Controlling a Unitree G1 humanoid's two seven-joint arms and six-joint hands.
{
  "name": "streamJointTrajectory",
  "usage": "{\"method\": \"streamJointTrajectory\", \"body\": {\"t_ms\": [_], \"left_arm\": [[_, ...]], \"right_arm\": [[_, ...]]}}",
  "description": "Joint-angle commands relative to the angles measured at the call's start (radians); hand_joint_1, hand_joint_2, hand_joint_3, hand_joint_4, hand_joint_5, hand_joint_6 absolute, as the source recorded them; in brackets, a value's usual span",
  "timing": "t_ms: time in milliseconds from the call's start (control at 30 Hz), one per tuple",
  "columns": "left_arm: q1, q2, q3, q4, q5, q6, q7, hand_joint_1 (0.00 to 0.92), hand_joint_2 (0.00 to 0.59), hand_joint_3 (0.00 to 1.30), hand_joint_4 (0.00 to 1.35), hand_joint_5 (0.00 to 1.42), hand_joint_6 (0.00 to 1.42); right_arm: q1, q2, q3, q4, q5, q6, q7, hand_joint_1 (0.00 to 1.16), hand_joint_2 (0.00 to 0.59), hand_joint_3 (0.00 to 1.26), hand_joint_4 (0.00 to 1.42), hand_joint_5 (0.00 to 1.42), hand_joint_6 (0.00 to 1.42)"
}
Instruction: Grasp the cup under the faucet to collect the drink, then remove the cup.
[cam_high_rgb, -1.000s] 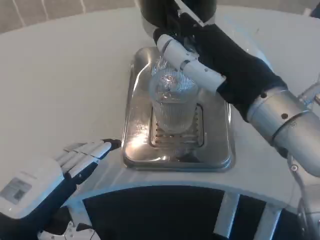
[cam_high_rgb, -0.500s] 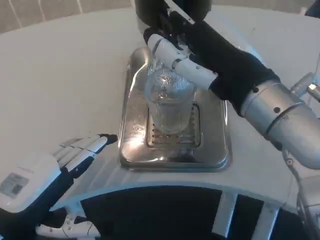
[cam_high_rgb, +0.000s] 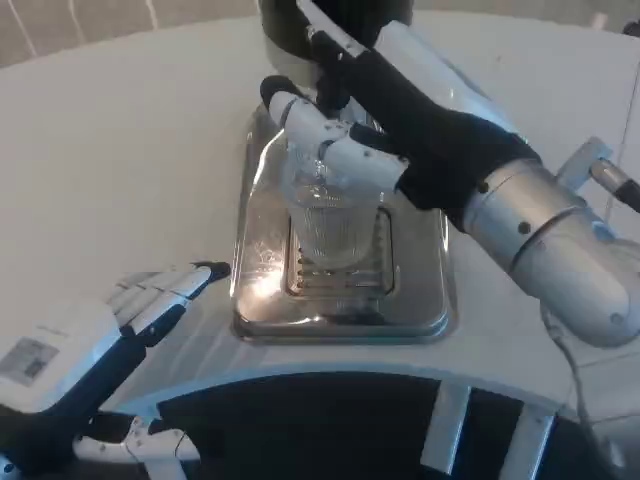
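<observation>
A clear ribbed cup (cam_high_rgb: 328, 228) stands upright on the slotted grate of a shiny steel drip tray (cam_high_rgb: 262, 270), below the dark dispenser (cam_high_rgb: 300, 20) at the top edge. My right hand (cam_high_rgb: 345, 140) reaches in from the right, and its white fingers (cam_high_rgb: 322, 135) are spread above the cup and hide the rim. My left hand (cam_high_rgb: 120, 320) lies at the lower left near the table's front edge. It holds nothing, and its fingers point toward the tray's corner without touching it.
The white table (cam_high_rgb: 130, 150) stretches open to the left of the tray. A dark gap (cam_high_rgb: 300, 420) lies beyond the front edge. My right silver forearm (cam_high_rgb: 545, 245) crosses the space right of the tray.
My right hand has slid left and forward, and its fingers are still spread above the cup. The picture has shifted slightly. My left hand has barely moved.
</observation>
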Motion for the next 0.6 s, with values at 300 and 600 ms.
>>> {"method": "streamJointTrajectory", "body": {"t_ms": [300, 600], "left_arm": [[-0.022, -0.016, -0.041, -0.002, -0.014, 0.030, -0.019, 0.093, 0.068, 0.09, 0.05, 0.12, 0.14], [-0.023, -0.039, -0.037, -0.041, -0.068, 0.077, -0.075, 0.093, 0.068, 0.09, 0.05, 0.12, 0.14]], "right_arm": [[0.020, -0.039, 0.077, -0.026, -0.097, -0.069, 0.068, 0.04, 0.494, 0.00, 0.00, 0.00, 0.00], [0.055, -0.043, 0.083, -0.046, -0.150, -0.108, 0.095, 0.03, 0.498, 0.00, 0.00, 0.00, 0.00]]}}
